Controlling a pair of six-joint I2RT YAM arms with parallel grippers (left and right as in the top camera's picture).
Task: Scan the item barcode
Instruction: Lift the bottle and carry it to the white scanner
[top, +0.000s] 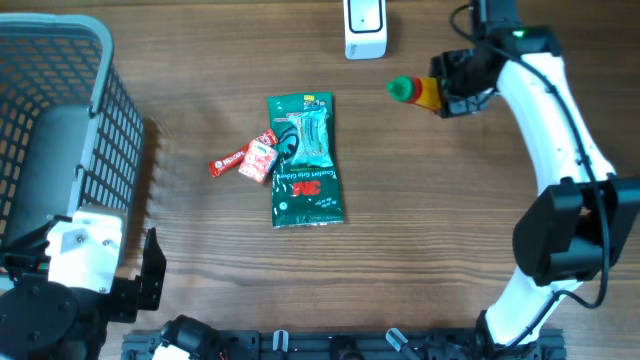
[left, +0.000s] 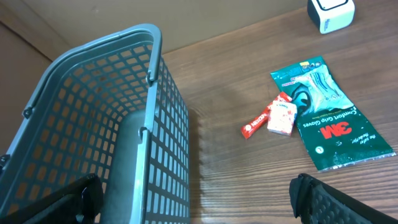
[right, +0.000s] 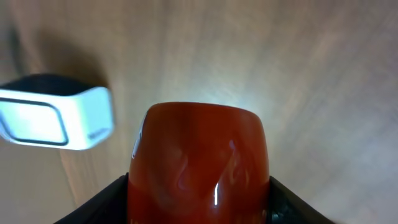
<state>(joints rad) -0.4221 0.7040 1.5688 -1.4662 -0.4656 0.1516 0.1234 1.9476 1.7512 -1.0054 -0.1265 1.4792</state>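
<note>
The red bottle (top: 412, 92) with the green cap was off the table (top: 450, 210), grasped in the right claw (top: 455, 85) near the far edge. It lay roughly sideways, cap pointing left toward the white scanner (top: 365, 28), near it but apart from it. In the right wrist view the bottle's red body (right: 199, 155) filled the frame between the claw's fingers, with the scanner (right: 56, 118) off to the left. No barcode was visible on the bottle in any view.

The step in hand looked like presentation: the item was lifted and carried beside the scanner, but the scan was probably not yet made. The next move would likely call for turning the bottle so its label faced the scanner's window and bringing it closer.

Mid-table lay a green glove packet (top: 305, 160) with small red packets (top: 248, 158) just beside it. The left claw (left: 196, 196) was released, jaws spread wide and empty, beside the grey basket (left: 149, 37).
</note>
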